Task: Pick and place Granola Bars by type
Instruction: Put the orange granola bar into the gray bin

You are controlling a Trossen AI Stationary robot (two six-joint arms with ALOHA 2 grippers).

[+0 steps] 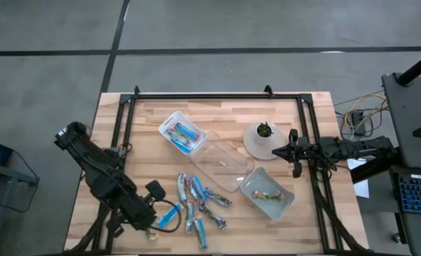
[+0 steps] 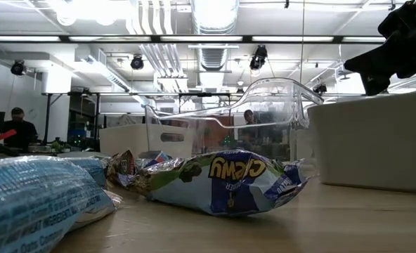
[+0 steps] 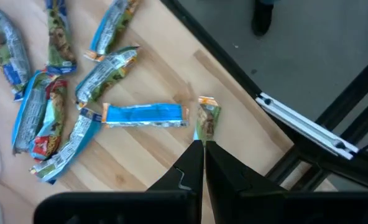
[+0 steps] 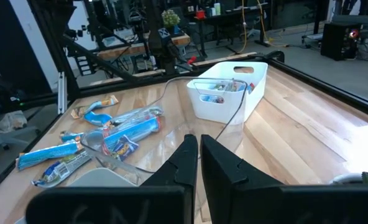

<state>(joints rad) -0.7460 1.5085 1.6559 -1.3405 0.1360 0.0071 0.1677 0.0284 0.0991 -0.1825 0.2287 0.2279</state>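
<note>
Several granola bars (image 1: 200, 203) lie loose on the wood near the near edge, in blue and silvery-blue wrappers; the pile also shows in the left wrist view (image 3: 53, 93). My left gripper (image 3: 203, 143) is at the near-left of the pile (image 1: 153, 229), shut on nothing, above a greenish-tan bar (image 3: 206, 118). A bright blue bar (image 3: 143, 114) lies flat just beside it. My right gripper (image 4: 199, 140) is shut and holds nothing; it hovers at the right side (image 1: 296, 169), near a white pot and a tray of tan bars (image 1: 267, 193). My left gripper holds nothing. The greenish-tan bar shows past the fingertips, in line with the fingers. Whether its far end rests on the table, I cannot tell.
A white tray (image 1: 182, 133) holds blue bars. A clear tray (image 1: 221, 165) lies between it and the tan-bar tray. A white pot with a small plant (image 1: 262, 139) stands near the right gripper. A black frame rail (image 3: 308, 127) runs along the table edge. People show in the room behind.
</note>
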